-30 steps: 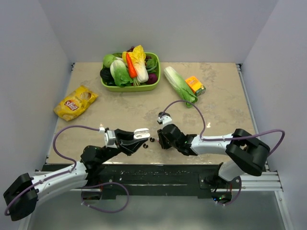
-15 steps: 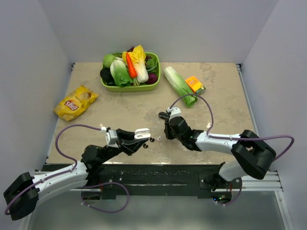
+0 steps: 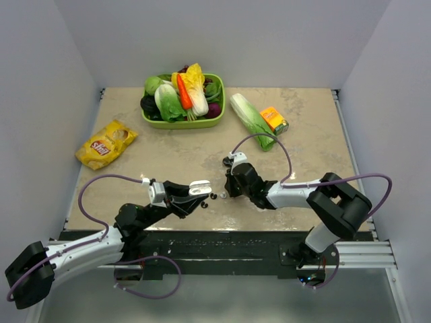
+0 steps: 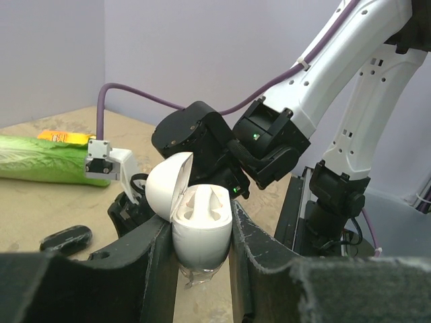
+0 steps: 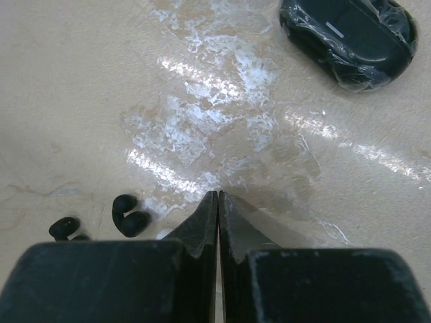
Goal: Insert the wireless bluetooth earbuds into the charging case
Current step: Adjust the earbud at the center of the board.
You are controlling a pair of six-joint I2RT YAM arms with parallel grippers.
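**A:** What does the left wrist view add to the top one?

**B:** The white case (image 4: 201, 222), close up. The left jaws are clamped on its lower half, and its lid is swung open on the side toward the back of the counter. The wells inside look white, and no buds sit in them. From above, the case is only a pale fleck.

**A:** And the right wrist view?

**B:** The right jaws are pressed together with nothing between them, their tips low over the counter (image 5: 81, 81). Whether they touch it I cannot tell. The black buds (image 5: 130, 217) lie loose just left of the tips, apart from them. A black case (image 5: 350, 33) wrapped in clear film lies farther out on the right.

**A:** How much room is there?

**B:** The two sets of jaws face each other close together near the counter's front edge, with the black buds between them. Beyond them is bare counter. The basket (image 3: 182, 123) is at the back, the chip bag (image 3: 106, 143) is on the left, and the cabbage (image 3: 252, 120) and carton (image 3: 274, 120) are at the back right, all well apart from the arms. Walls close off three sides.
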